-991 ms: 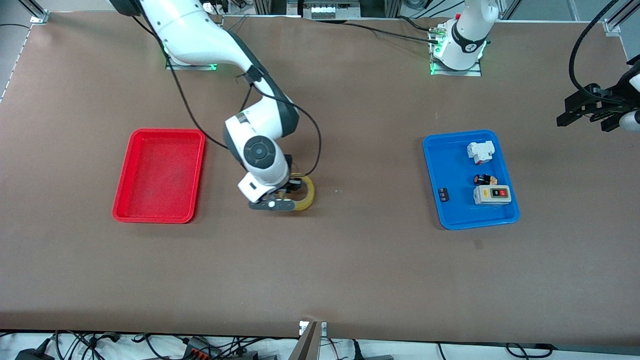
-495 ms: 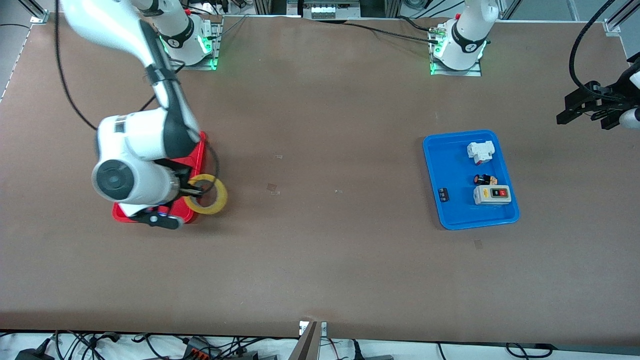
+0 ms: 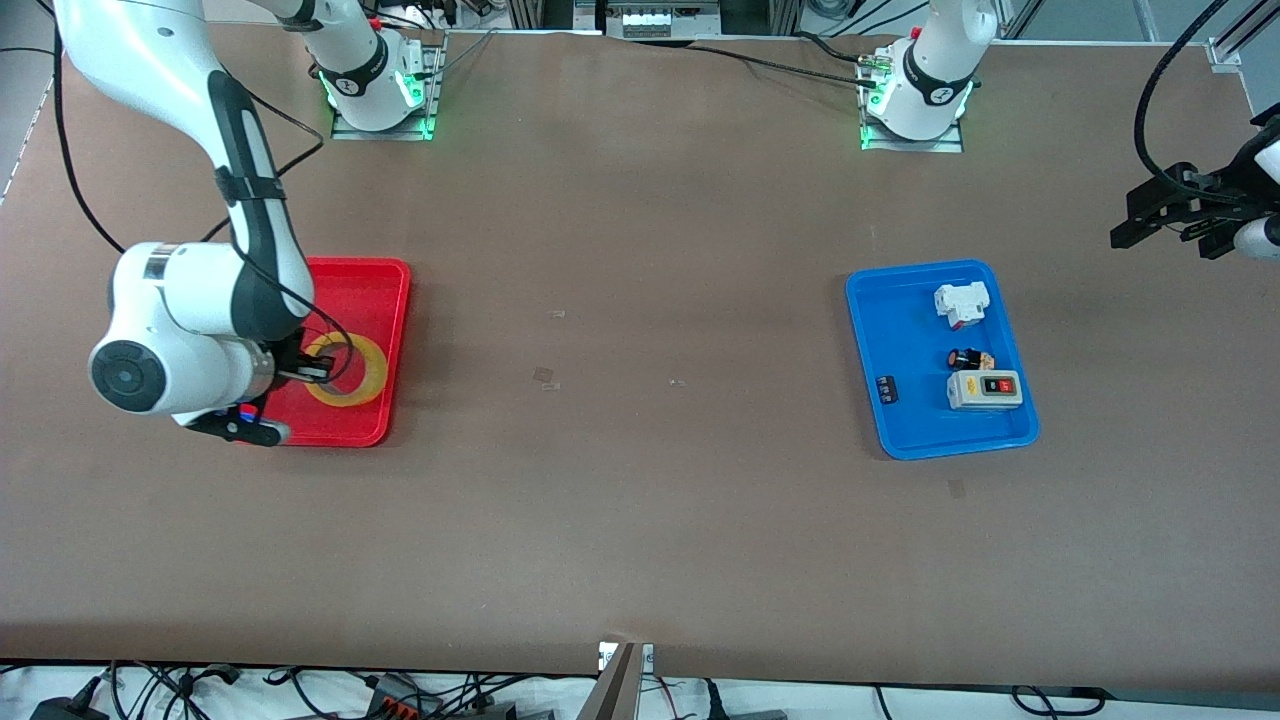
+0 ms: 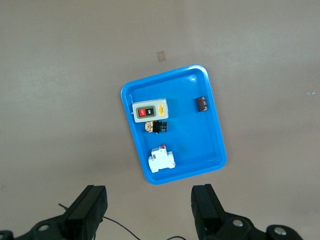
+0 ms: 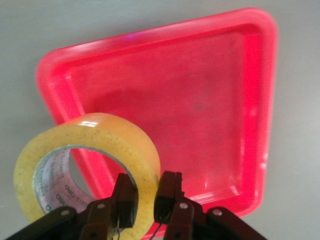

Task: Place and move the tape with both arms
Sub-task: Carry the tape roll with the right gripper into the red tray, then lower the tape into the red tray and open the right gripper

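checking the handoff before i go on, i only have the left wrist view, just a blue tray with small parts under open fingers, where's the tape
Observer: The tape is at the right arm's end of the table, pinched through its wall by the right end effector.
Operator: is it down yet
Observer: Not clearly. In the right wrist view it hangs tilted over the red tray, and I can't tell whether it touches the floor.
Operator: anything else in that tray
Observer: No, only bare red floor shows in it.
Operator: and my arm
Observer: The left end effector waits open, above the table top at the left arm's end, away from the blue tray.
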Motion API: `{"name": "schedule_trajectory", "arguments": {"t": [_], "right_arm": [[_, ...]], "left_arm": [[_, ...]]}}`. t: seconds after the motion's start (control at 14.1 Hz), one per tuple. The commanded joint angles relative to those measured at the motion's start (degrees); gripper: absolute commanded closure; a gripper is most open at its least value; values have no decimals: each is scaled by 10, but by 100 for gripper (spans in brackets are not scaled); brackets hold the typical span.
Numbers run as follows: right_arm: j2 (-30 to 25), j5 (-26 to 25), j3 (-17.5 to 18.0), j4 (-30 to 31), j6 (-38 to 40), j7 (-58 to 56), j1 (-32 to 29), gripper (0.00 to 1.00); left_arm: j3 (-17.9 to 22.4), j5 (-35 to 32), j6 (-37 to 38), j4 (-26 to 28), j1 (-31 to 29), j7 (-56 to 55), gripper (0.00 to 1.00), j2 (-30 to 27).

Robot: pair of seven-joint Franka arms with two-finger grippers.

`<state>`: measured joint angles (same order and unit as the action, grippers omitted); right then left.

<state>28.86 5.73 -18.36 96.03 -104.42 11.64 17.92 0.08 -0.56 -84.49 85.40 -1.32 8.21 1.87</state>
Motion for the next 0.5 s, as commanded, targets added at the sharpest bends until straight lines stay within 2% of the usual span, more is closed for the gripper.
{"name": "schedule_trajectory", "arguments": {"t": [0.0, 0.21, 0.28, 0.42], "right_arm": [[-70, -5, -13, 106, -74, -28, 4, 100], [-134, -5, -19, 263, -238, -40, 2, 100], [-143, -5, -20, 290, -274, -50, 1, 100], [-138, -5, -20, 297, -295, -55, 0, 100]], "left_arm": [[-3, 11, 5, 0, -4, -2, 0, -5], [-2, 11, 5, 0, -4, -2, 0, -5], [-2, 12, 5, 0, -4, -2, 0, -6], [-1, 11, 5, 0, -4, -2, 0, -6]]}}
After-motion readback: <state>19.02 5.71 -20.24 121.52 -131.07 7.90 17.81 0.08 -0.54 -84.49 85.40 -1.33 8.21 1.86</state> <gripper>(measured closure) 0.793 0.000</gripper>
